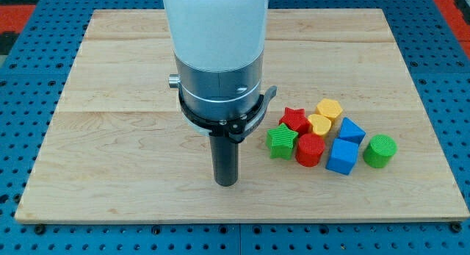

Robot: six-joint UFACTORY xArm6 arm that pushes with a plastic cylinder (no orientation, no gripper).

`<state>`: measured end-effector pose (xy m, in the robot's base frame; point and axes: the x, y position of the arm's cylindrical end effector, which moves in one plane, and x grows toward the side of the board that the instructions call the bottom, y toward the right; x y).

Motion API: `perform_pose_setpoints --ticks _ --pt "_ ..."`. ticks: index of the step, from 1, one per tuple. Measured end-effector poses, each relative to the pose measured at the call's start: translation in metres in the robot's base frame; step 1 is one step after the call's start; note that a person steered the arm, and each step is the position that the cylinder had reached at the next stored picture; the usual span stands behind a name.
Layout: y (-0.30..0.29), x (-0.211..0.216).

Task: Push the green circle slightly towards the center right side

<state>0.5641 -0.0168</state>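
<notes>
Wood board [110, 137]: pale planks, lying on a blue pegboard [22, 78] that shows on every side.
Arm [217, 56]: comes down from the view's top, white housing over a metal collar, upright over the board's middle.
My tip [226, 183]: the dark rod's lower end, on bare wood, to the view's left of the cluster and apart from every block.
Grip state: no jaws on this rig, just the rod; it holds nothing.
Green circle [380, 151]: at the cluster's right end, just beside the lower blue cube, well apart from my tip.
Count, green: two, the circle and a green star [280, 141].
Count, red: two, a red star [294, 120] and a red cylinder [310, 149].
Count, yellow: two, a yellow hexagon [330, 109] and a yellow block [319, 125], shape unclear.
Count, blue: two, an upper blue triangle [352, 129] and a lower blue cube [342, 156].
In the way: seven blocks, the green star nearest, sit between my tip and the green circle.
</notes>
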Motion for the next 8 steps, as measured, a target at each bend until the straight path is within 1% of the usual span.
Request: perform_pose_setpoints --ticks 1,2,3,6,8 --pt "0.0 0.0" --pt "0.006 0.033" --pt "0.021 0.055" --pt "0.013 0.054" --pt "-0.011 0.027"
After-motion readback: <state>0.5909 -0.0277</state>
